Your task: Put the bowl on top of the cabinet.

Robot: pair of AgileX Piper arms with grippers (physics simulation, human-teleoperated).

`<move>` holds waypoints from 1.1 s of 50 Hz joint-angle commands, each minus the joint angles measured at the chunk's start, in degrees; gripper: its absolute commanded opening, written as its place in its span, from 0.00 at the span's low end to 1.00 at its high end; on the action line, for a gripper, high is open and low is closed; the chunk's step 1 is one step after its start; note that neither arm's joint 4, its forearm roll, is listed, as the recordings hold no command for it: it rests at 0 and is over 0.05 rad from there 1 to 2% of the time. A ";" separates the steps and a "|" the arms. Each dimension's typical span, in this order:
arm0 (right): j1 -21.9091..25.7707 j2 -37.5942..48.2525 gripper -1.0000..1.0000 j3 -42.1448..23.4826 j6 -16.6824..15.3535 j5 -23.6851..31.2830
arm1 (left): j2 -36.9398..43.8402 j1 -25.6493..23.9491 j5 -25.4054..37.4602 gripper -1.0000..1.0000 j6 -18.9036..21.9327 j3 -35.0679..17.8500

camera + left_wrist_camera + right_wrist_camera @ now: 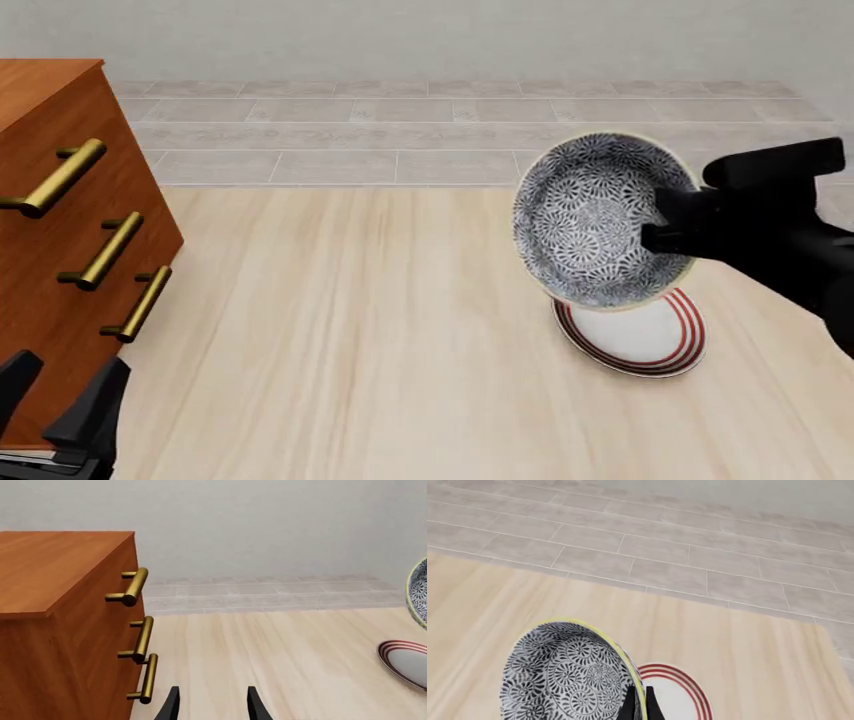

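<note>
The blue-and-white patterned bowl [594,220] hangs tilted on its side above the table, its opening facing left. My right gripper [661,225] is shut on the bowl's right rim; in the right wrist view the fingers [639,702] pinch the yellowish edge of the bowl [567,675]. The reddish-brown cabinet [54,250] with three brass handles stands at the far left, and its flat top shows in the left wrist view [60,565]. My left gripper [54,392] stays low beside the cabinet's front, open and empty [212,705]. A sliver of the bowl [419,595] shows in that view too.
A flat white plate with red rings [641,335] lies on the wooden table directly below the bowl, also seen as plate [407,662] and plate [677,695]. Grey tiled floor [400,130] lies beyond the table's far edge.
</note>
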 commanded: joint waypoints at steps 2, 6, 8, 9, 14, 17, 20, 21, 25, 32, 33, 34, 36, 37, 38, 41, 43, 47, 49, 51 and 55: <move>2.96 -2.69 0.00 1.74 1.38 -0.85 | 0.00 -0.51 0.30 1.00 -0.08 -0.11; 3.32 -3.58 0.00 1.92 1.71 -0.77 | 0.00 -0.98 0.37 1.00 -0.18 -0.21; 3.38 -3.60 0.00 1.88 1.84 -0.82 | 0.00 -0.85 0.51 1.00 -0.27 -0.34; 3.61 -3.65 0.00 1.89 2.12 -0.94 | 0.00 -0.90 0.51 1.00 -0.11 -0.35; 4.07 -2.92 0.00 2.17 2.06 -1.80 | -0.01 -1.27 0.48 1.00 0.15 -0.44; 4.17 -3.18 0.00 2.14 2.07 -1.61 | -0.01 -1.28 0.49 1.00 -0.08 -0.47; 4.05 -3.34 0.00 2.25 1.78 -1.58 | -0.01 -1.34 0.41 1.00 -0.44 -0.38; 4.06 -3.29 0.00 2.29 1.76 -1.64 | -0.01 -1.28 0.48 1.00 -0.55 -0.26; 4.00 -2.64 0.00 2.09 1.70 -2.05 | 0.05 -2.82 1.45 1.00 -0.93 -0.77; 4.57 -1.44 0.00 1.34 1.25 -2.53 | 0.67 -7.03 3.10 1.00 -0.74 -5.03; 4.54 -1.22 0.00 1.17 1.13 -2.64 | 1.56 -7.40 2.90 1.00 -0.65 -5.38; 4.60 -1.01 0.00 1.03 1.10 -2.74 | 2.43 -8.68 2.26 1.00 -1.62 -5.70; 4.88 -0.51 0.00 0.90 0.82 -3.05 | 4.79 -10.94 0.76 1.00 -2.47 -6.50; 5.08 -0.37 0.00 0.85 0.74 -3.11 | 5.85 -11.93 -0.17 1.00 -2.69 -6.83; 5.20 -0.32 0.00 0.85 0.67 -3.14 | 7.07 -12.56 -1.02 1.00 -2.66 -7.10; 5.45 -0.36 0.00 0.82 0.62 -3.09 | 8.52 -14.25 -2.20 1.00 -2.77 -7.98; 5.51 -0.19 0.00 0.85 0.57 -3.22 | 10.36 -15.79 -3.32 1.00 -2.99 -8.80; 5.42 0.46 0.00 0.81 0.43 -3.60 | 15.47 -19.96 -6.60 1.00 -4.20 -10.72; 5.37 0.58 0.00 0.72 0.48 -3.65 | 18.64 -21.64 -8.67 1.00 -5.12 -11.36; 5.32 0.61 0.00 0.69 0.54 -3.67 | 20.21 -22.59 -9.99 1.00 -4.97 -11.84; 5.40 0.42 0.00 0.79 0.52 -3.64 | 22.53 -24.30 -11.87 1.00 -4.35 -12.94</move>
